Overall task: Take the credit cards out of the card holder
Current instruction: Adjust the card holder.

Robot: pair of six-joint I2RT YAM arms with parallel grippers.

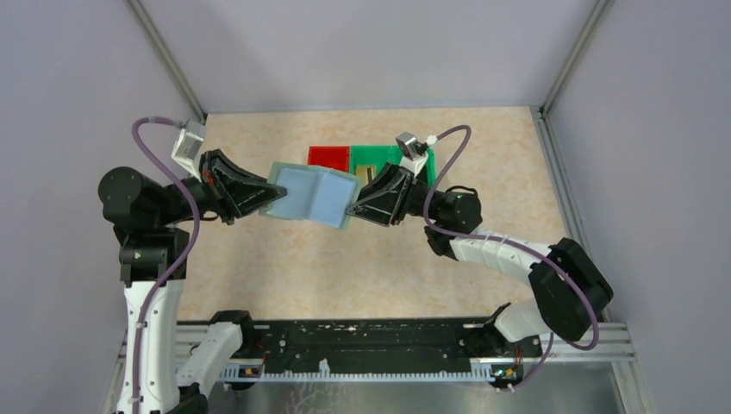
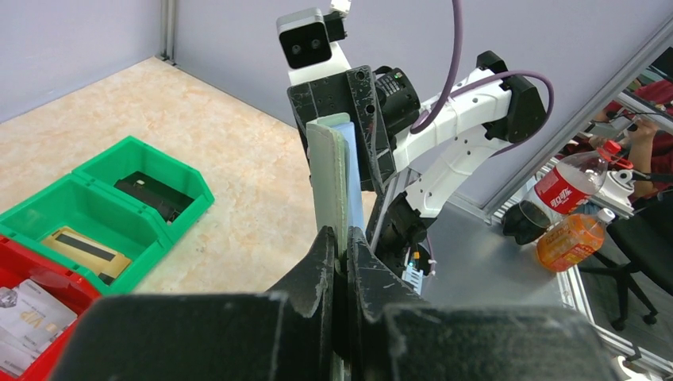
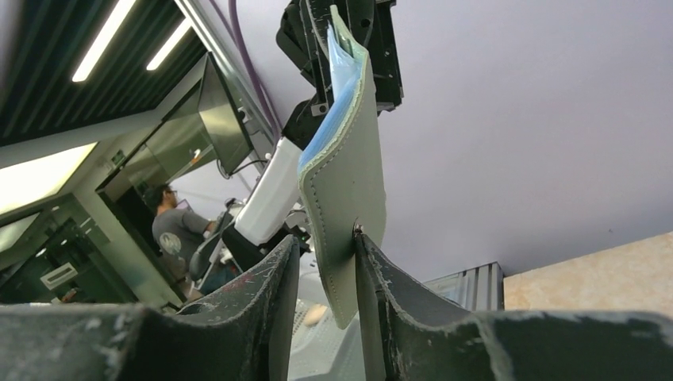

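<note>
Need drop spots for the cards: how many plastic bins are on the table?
3, in one row at the far side: red bin on the left, green bin in the middle, second green bin on the right, partly hidden in the top view.

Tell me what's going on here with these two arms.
The left arm holds the card holder open in the air above the table. The left gripper is clamped on its left edge. The right gripper has its fingers around the right edge, but not yet closed on it. From above, no card shows in the pale blue pockets. A few cards lie in the red bin and green bin behind.
</note>
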